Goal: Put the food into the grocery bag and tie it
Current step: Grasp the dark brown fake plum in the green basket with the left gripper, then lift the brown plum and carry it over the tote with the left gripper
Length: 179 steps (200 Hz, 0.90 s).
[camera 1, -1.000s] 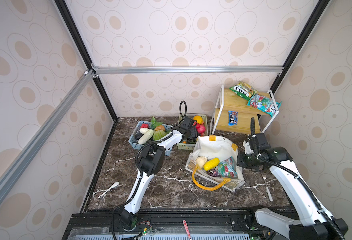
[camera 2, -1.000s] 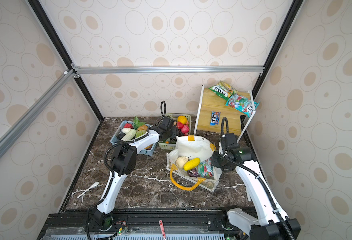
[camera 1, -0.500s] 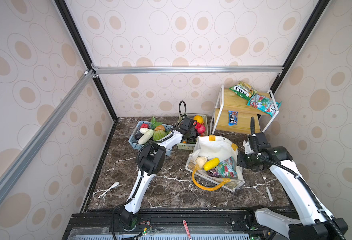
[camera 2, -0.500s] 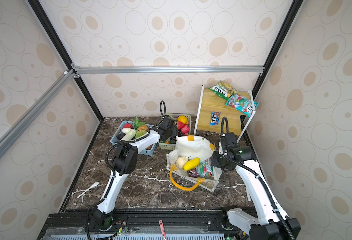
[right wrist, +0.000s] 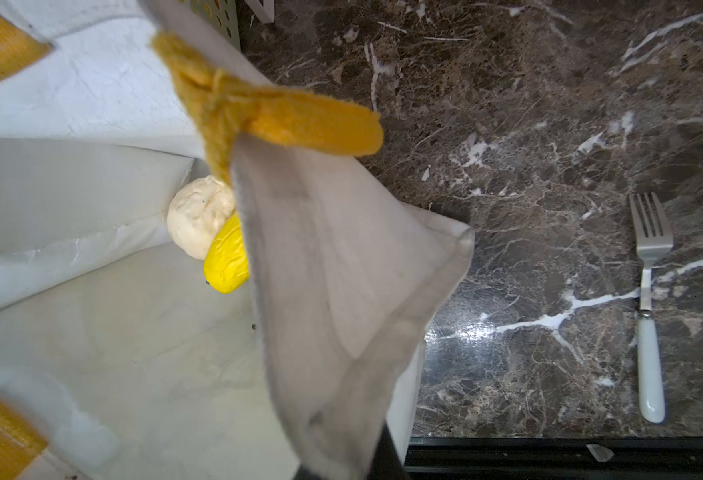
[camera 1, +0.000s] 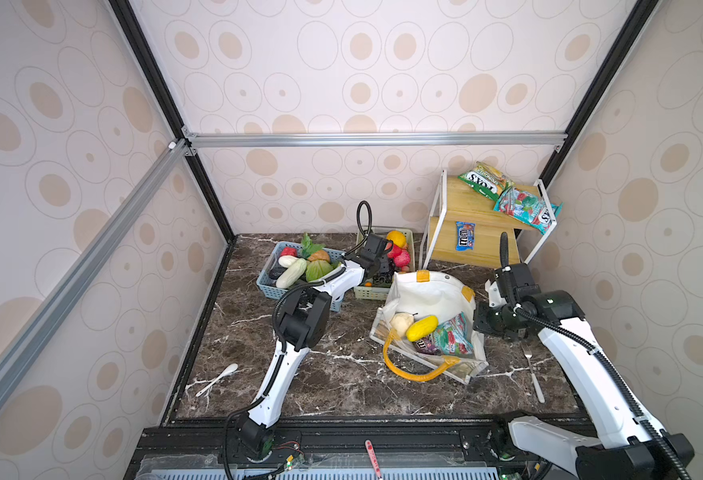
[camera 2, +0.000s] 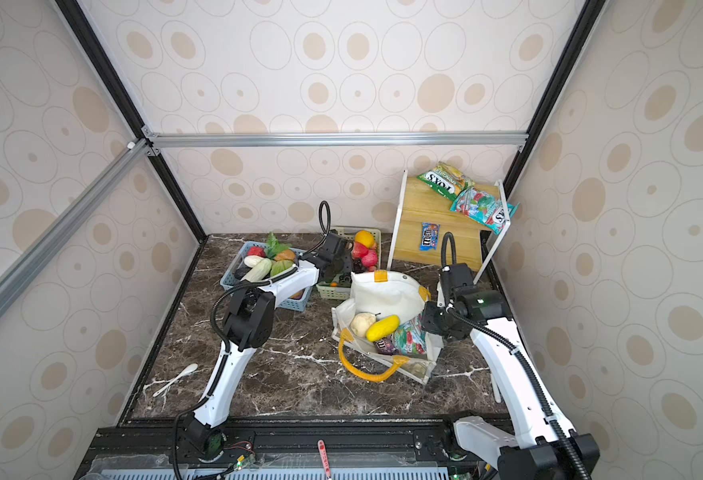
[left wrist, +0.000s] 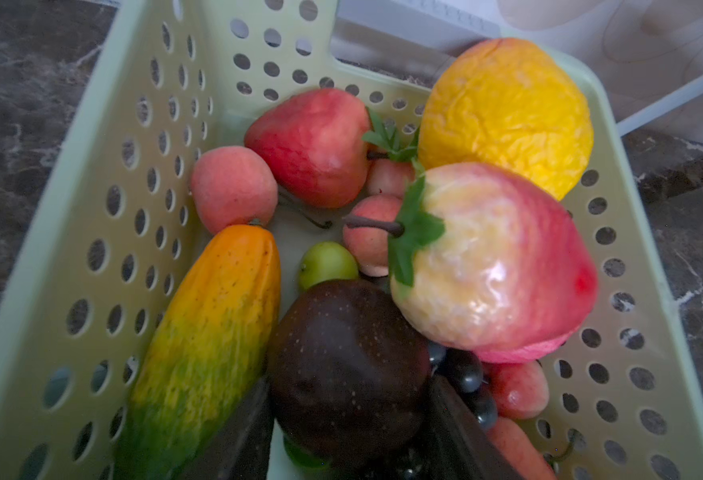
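While the white boxy grocery bag with yellow-orange loop handles (camera 1: 424,291) stands open-mouthed on the dark marble counter (camera 1: 341,374), already carrying a white lumpy plastic piece (camera 1: 400,323), a yellow plastic fruit (camera 1: 421,327) and a teal snack packet (camera 1: 451,338), we are in the loading step. Our right hand (camera 1: 479,321) pinches the bag's fabric wall. Just beside the bag, our left hand (left wrist: 350,419) reaches into the pale green slotted plastic basket (left wrist: 71,208), fingers (left wrist: 237,440) flanking a dark brown round plastic fruit (left wrist: 345,365). We cannot tell whether they grip it yet. Next, we judge, comes a firm squeeze, a lift clear of the neighbouring fruit, then a carry over the bag's mouth.
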Motion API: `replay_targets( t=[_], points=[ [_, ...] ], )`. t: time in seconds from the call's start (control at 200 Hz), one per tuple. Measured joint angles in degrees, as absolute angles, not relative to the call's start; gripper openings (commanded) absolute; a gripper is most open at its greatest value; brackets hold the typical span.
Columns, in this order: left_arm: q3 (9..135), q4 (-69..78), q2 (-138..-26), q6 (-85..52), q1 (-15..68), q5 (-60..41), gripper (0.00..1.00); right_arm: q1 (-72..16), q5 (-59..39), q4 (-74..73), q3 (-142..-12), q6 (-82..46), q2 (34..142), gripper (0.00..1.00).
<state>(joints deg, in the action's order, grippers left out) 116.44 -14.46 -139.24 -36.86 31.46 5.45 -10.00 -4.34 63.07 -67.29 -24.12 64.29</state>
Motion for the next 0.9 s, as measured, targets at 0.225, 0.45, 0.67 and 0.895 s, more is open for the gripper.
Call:
replay_targets(
  t=[0.225, 0.45, 0.67, 0.895],
  points=[
    [114.1, -14.2, -136.2, -36.9, 31.4, 5.1, 0.51, -10.0, -4.3, 63.2, -67.3, -24.1, 64.3, 0.09],
    [113.3, -14.2, -132.2, -36.7, 31.2, 4.8, 0.50, -10.0, -4.4, 63.2, -67.3, -24.2, 64.3, 0.09],
    [109.5, -13.8, -126.8, -36.5, 31.2, 3.8, 0.51, -10.0, -4.5, 63.1, -67.3, -24.2, 64.2, 0.09],
    [103.7, -12.9, -119.6, -36.4, 31.2, 1.8, 0.51, -10.0, -4.5, 63.0, -67.2, -24.4, 63.4, 0.09]
  ],
)
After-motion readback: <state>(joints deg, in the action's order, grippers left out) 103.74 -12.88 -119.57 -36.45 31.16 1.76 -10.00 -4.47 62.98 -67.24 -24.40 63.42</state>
